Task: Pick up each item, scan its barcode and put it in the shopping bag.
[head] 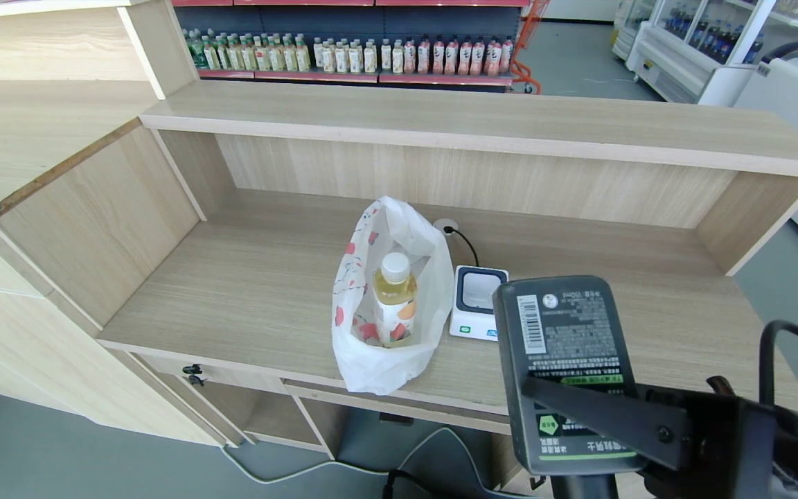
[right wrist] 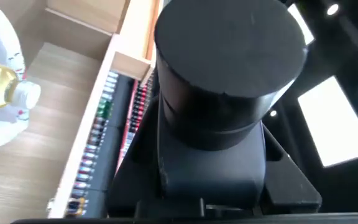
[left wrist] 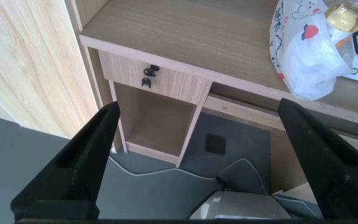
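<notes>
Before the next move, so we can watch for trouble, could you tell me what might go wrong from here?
1. The barcode on the dark container held by the right pincer faces upward, away from the scanner, so the scan may fail unless it is turned.
2. The shopping bag is soft and the upright bottle takes up much of its mouth; the container could snag the rim or tip the bottle.

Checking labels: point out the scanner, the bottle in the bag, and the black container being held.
scanner [head: 479,291], head view, its dark window.
bottle [head: 395,266], head view, white cap.
black container [head: 565,339], head view, printed label.
</notes>
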Controlling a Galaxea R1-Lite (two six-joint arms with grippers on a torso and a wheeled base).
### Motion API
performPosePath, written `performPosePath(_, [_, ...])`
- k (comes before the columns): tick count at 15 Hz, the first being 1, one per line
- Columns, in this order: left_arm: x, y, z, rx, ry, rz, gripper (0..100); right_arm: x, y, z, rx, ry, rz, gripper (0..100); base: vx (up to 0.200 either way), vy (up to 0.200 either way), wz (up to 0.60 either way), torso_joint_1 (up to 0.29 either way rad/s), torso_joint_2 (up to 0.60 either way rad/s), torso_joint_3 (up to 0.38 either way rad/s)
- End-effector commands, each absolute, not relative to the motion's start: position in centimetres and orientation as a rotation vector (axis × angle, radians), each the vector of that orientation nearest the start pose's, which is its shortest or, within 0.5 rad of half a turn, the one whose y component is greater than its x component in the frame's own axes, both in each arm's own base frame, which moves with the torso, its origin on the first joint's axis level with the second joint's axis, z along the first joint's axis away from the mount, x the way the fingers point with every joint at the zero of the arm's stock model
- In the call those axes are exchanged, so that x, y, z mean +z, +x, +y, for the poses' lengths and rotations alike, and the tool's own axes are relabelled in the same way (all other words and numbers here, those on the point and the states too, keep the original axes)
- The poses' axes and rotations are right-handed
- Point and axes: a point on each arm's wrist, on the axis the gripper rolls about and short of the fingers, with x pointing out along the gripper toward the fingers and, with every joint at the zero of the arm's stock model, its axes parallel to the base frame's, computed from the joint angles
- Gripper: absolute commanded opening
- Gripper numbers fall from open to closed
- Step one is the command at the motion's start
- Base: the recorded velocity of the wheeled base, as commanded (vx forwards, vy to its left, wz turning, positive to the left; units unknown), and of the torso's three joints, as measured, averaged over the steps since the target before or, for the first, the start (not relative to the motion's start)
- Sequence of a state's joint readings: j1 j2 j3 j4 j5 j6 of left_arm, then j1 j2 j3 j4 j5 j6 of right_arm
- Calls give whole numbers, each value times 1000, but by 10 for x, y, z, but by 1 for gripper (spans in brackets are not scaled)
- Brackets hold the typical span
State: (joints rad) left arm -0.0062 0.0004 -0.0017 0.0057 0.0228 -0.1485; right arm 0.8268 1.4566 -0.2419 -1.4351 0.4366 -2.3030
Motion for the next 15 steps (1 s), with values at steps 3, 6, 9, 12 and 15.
performPosePath(3, [75, -23, 1, 17, -149, 3, 100, 193, 118, 151, 242, -1905, -1604, 0, 0, 0, 0, 0, 0, 0])
performPosePath(6, [75, -23, 1, 17, -149, 3, 100, 202, 118, 157, 142, -1884, -1735, 0, 0, 0, 0, 0, 0, 0])
performPosePath(9, [75, -23, 1, 17, -149, 3, 100, 197, 119, 163, 130, -1858, -1817, 0, 0, 0, 0, 0, 0, 0])
performPosePath(12, [75, -23, 1, 17, -149, 3, 100, 187, 122, 168, 180, -1860, -1869, 0, 0, 0, 0, 0, 0, 0])
performPosePath(15, [75, -23, 1, 17, -149, 3, 100, 185, 121, 172, 200, -1847, -1882, 0, 0, 0, 0, 0, 0, 0])
